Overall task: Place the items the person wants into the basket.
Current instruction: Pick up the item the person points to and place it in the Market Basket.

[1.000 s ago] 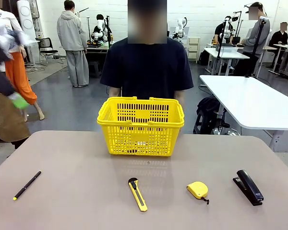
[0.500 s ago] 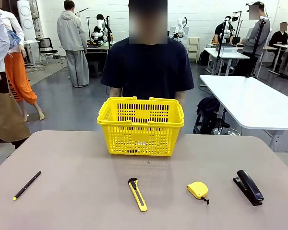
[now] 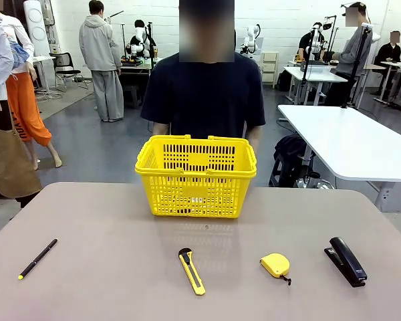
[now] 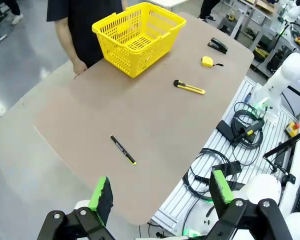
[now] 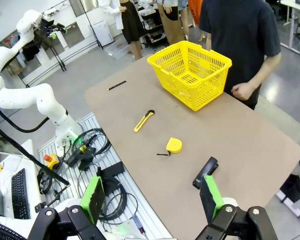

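Nothing on the tabletop has moved in the last second. Both my grippers hang high over the near edge, holding nothing: the left gripper (image 4: 161,190) has its jaws spread as wide as they go, and the right gripper (image 5: 151,196) is the same. On the tabletop (image 3: 107,221) the near row lies just as it did: the pen (image 3: 37,259) far to the left, the knife (image 3: 192,271) in the middle, the tape measure (image 3: 275,265) just right of it and the stapler (image 3: 347,261) at the right end, all well apart from one another. Beyond them the basket (image 3: 196,190) stands upright at the far edge, and I see nothing in it. The person (image 3: 207,93) stands right behind it, arms down, one hand (image 5: 242,91) loosely closed by the tabletop edge and pointing at nothing. The only stir was my left gripper at the far left. I take it the task has not started: I have no request to act on, so I wait for a sign.
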